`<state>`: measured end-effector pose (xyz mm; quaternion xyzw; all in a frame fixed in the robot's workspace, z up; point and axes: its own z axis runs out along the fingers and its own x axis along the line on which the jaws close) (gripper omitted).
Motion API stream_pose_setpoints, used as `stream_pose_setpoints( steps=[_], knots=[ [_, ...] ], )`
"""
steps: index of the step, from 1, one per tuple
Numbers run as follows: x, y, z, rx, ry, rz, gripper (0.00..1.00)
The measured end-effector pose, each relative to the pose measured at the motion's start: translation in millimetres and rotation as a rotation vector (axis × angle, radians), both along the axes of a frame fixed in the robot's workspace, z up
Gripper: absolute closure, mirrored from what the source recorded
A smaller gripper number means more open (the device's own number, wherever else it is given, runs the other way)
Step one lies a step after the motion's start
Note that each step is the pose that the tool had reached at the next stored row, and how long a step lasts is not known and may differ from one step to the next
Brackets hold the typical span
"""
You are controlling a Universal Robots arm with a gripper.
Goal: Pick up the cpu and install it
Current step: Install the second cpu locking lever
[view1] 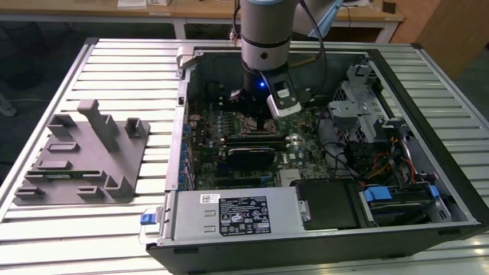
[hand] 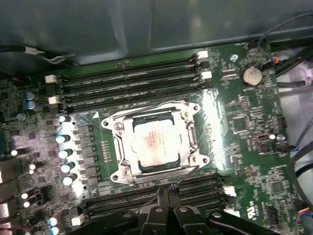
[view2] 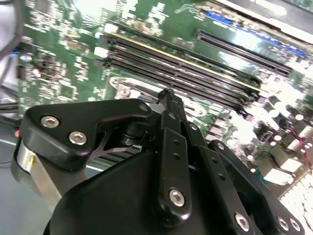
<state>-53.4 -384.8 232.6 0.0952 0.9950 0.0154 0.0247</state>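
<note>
Silvery-white sq cpu [hand: 155,145] sits flat in metal socket frame [hand: 191,134].

Hiding the socket [view1: 246,122] behind the arm [view1: 265,34] in the exterior view; cutting off the gripper [hand: 169,192] at the frame edge in the wrist views.

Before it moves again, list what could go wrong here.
1. The cpu lies in its socket with the gripper close beside; a sideways drag could nudge it or scrape the socket frame.
2. The memory slots sit right under the gripper, so dropping lower may strike them.
</note>
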Motion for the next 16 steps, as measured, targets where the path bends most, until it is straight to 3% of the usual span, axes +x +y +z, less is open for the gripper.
stream_pose_setpoints(
  steps=[1,2,3,4,10,16],
  knots=[
    [0.0,0.0,-0.2,-0.0001,0.0145,0.001,0.89],
    [0.0,0.0,-0.7,0.0,0.0492,0.002,0.89],
    [0.0,0.0,-0.9,-0.0001,0.0655,0.003,0.89],
    [0.0,-0.1,-1.0,-0.0002,0.0739,0.003,0.89],
    [0.1,-1.3,-1.0,-0.0002,0.074,0.006,0.89],
    [0.0,-3.1,-1.6,-0.0018,0.0735,0.05,0.89]
  ],
)
